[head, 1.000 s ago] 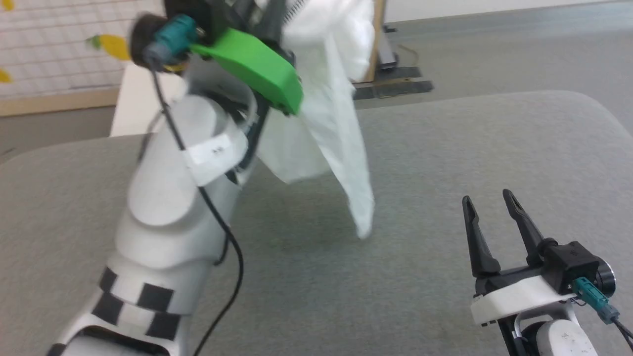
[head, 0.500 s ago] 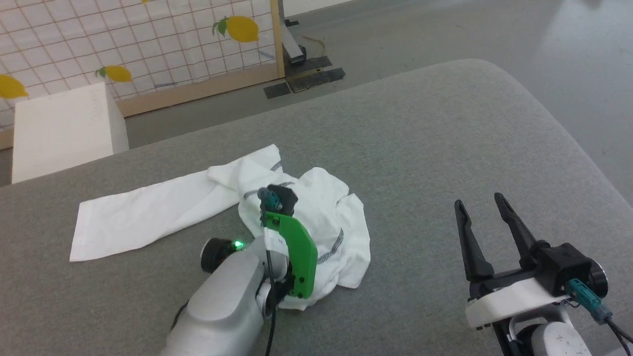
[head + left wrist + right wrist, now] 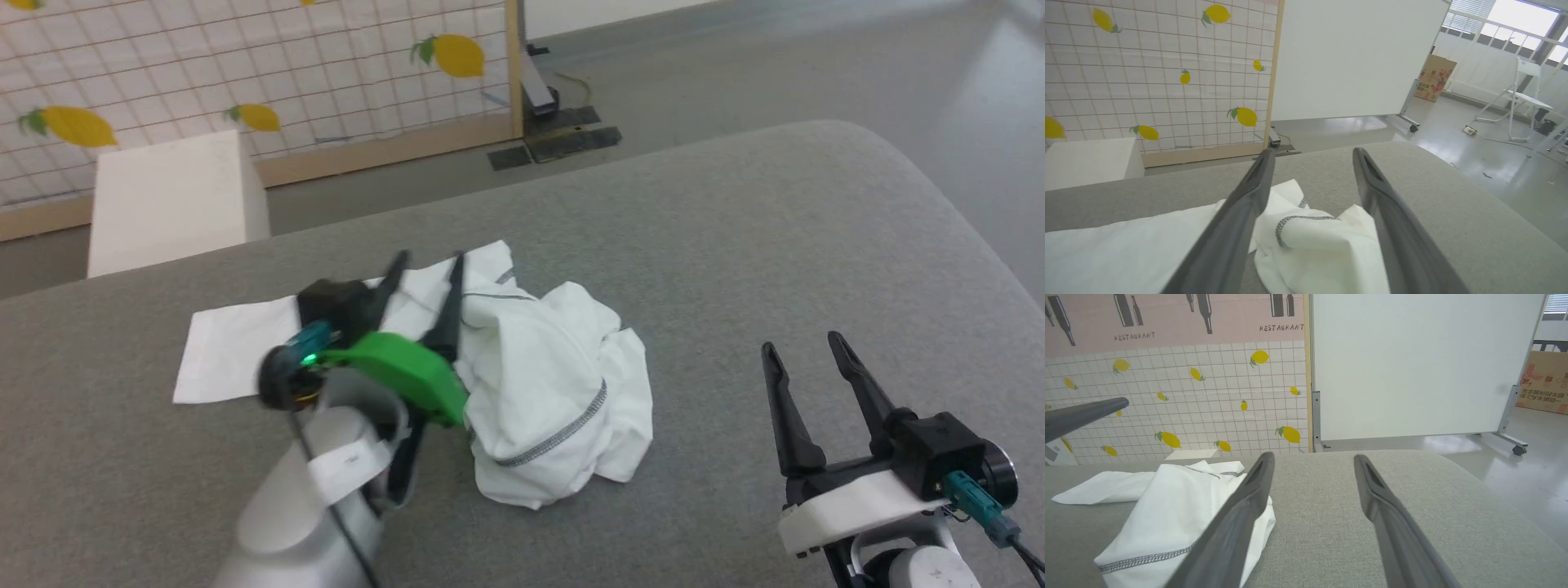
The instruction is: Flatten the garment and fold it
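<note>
Both grippers had their fingers spread wide and held nothing. The left gripper [image 3: 429,260] was over the left part of the garment [image 3: 555,384], which lay crumpled near the middle of the grey surface [image 3: 775,229]. One flat sleeve [image 3: 237,351] stretched to the left. The right gripper [image 3: 801,343] was well apart, on the right.

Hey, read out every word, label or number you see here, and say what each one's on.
"RESTAURANT": pink wall panel, under the bottle silhouettes, left.
"RESTAURANT": same panel, further right.
Cardboard box: printed characters, too blurred to read.
White tag on the left arm: marks too small to read.
</note>
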You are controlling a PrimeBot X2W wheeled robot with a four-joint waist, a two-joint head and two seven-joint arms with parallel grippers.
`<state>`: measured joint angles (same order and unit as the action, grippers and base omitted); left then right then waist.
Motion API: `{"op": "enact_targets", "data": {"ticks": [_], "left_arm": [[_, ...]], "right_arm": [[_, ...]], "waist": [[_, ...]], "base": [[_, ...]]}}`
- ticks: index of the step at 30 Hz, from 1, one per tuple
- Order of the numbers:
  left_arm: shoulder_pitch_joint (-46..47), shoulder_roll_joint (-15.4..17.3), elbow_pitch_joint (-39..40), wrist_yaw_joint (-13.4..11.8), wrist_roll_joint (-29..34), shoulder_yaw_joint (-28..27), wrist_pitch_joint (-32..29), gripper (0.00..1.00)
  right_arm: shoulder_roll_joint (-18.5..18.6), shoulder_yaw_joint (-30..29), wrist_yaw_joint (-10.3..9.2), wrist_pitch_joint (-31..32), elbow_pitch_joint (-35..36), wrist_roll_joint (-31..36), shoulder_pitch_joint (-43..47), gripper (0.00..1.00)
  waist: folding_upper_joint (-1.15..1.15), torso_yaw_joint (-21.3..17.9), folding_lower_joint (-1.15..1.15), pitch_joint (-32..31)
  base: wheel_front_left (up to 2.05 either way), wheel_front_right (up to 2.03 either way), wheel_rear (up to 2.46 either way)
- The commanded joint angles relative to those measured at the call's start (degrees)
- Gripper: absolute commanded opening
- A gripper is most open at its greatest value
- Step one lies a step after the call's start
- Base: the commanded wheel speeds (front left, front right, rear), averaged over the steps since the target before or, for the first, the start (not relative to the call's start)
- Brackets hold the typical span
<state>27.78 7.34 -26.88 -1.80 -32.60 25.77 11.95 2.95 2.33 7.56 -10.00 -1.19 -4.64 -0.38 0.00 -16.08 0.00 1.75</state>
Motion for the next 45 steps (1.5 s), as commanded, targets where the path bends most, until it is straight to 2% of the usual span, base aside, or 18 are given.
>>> {"op": "enact_targets", "data": {"ticks": [1, 6, 9, 18, 28, 32, 37, 41, 45], "left_arm": [[-2.6, 1.9, 1.6, -0.9, 1.4, -1.2, 1.5, 1.0], [-9.2, 5.2, 9.6, -3.4, 5.0, -6.9, 3.0, 1.0], [-14.1, 5.5, 14.9, -3.0, 7.7, -11.2, 3.0, 1.0], [-25.5, 3.0, 21.4, 0.4, 12.8, -18.8, 3.0, 1.0], [-29.2, -0.5, 22.7, 2.7, 16.3, -23.1, 3.0, 1.0], [-27.6, -1.2, 22.2, 4.1, 17.1, -23.4, 3.0, 1.0], [-20.2, -2.4, 18.5, 5.6, 17.1, -20.3, 2.3, 1.0], [-8.6, -3.4, 12.8, 6.2, 16.3, -16.7, -3.2, 1.0], [3.7, -4.1, 3.7, 6.3, 14.2, -13.4, -10.9, 1.0]], "right_arm": [[-0.1, -0.2, -0.08, 0.3, 0.6, 0.4, 0.8, 1.0], [-0.1, -1.0, -0.08, 0.6, 1.3, 0.3, 1.4, 1.0], [-0.1, -1.6, -0.08, 0.6, 1.4, 0.1, 1.6, 1.0], [-0.1, -2.4, -0.08, 0.9, 1.2, -0.4, 2.6, 1.0], [-0.1, -2.1, -0.08, 0.9, 1.1, -0.7, 2.3, 1.0], [-0.1, -1.4, -0.08, 1.0, 1.2, -0.7, 1.7, 1.0], [-0.1, -1.0, -0.08, 0.8, 1.8, -1.0, 0.6, 1.0], [-0.1, -0.1, -0.08, 0.3, 1.7, -1.7, -1.2, 1.0], [-0.1, 1.2, -0.08, -0.4, 0.6, -2.5, -2.9, 1.0]], "waist": [[0.0, 2.9, 0.0, -1.1], [0.0, 5.6, 0.0, -1.5], [0.0, 7.1, 0.0, -1.5], [0.0, 10.4, 0.0, -1.5], [0.0, 11.4, 0.0, -0.9], [0.0, 10.5, 0.0, 0.0], [0.0, 8.9, 0.0, 2.7], [0.0, 6.7, 0.0, 6.8], [0.0, 3.9, 0.0, 10.3]], "base": [[0.0, 0.0, 0.0], [0.0, 0.0, 0.0], [0.0, 0.0, 0.0], [0.0, 0.0, 0.0], [0.0, 0.0, 0.0], [0.0, 0.0, 0.0], [0.0, 0.0, 0.0], [0.0, 0.0, 0.0], [0.0, 0.0, 0.0]]}}
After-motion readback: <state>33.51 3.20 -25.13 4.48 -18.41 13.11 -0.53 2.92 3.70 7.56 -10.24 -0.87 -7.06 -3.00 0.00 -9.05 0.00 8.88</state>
